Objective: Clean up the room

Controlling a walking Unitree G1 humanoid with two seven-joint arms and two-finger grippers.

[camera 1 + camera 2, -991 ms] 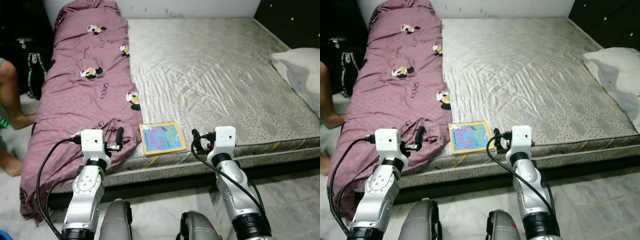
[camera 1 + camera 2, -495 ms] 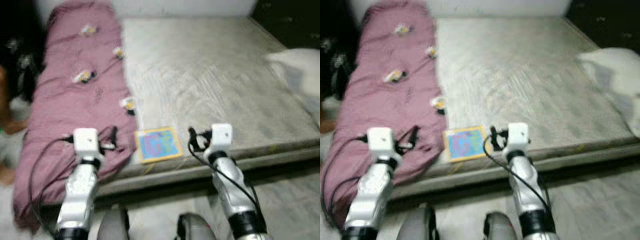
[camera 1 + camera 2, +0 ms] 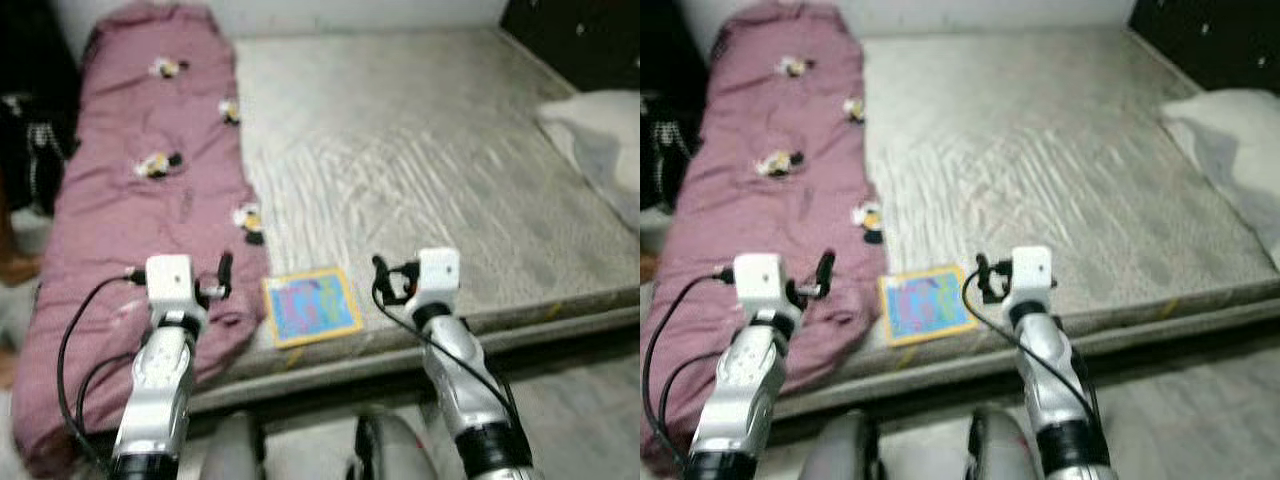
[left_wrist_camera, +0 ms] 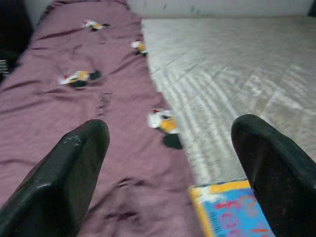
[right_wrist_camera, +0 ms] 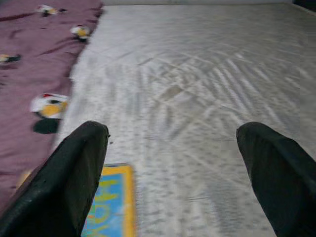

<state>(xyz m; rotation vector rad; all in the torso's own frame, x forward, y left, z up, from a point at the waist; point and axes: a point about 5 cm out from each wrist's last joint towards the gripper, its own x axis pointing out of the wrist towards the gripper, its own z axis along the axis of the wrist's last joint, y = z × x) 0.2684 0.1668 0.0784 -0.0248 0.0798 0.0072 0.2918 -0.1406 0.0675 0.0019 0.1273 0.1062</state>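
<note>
So far: little of the tidying looks done, judging by how things lie; nothing is in either claw.
Bed: the mattress (image 3: 420,150) is bare and grey, its near edge just ahead of both arms.
Book: a bright blue and yellow children's book (image 3: 310,305) lies flat at the near edge of the mattress, between the two claws, its left side just beside the purple cover.
Cover: a purple duvet (image 3: 140,210) with small cartoon prints lies bunched along the robot's left side of the bed and droops over the near edge toward the floor; it is not spread out.
Pillow: a white pillow (image 3: 600,140) sits at the robot's far right edge of the mattress, well apart from the book.
Left claw: left claw (image 4: 170,168) is raised over the near end of the duvet, fingers (image 4: 64,182) spread wide with nothing between them; the book's corner shows just beyond.
Right claw: right claw (image 5: 173,173) is held above the mattress edge just to the right of the book, fingers (image 5: 276,173) spread wide and empty.
Left to do: the book probably needs picking up and putting away, the duvet straightening, the pillow placing.
Likely step in hand: lining up on the book, I judge, since it sits between both claws.
Sharpness: the head views are somewhat blurred, so fine detail is uncertain.
</note>
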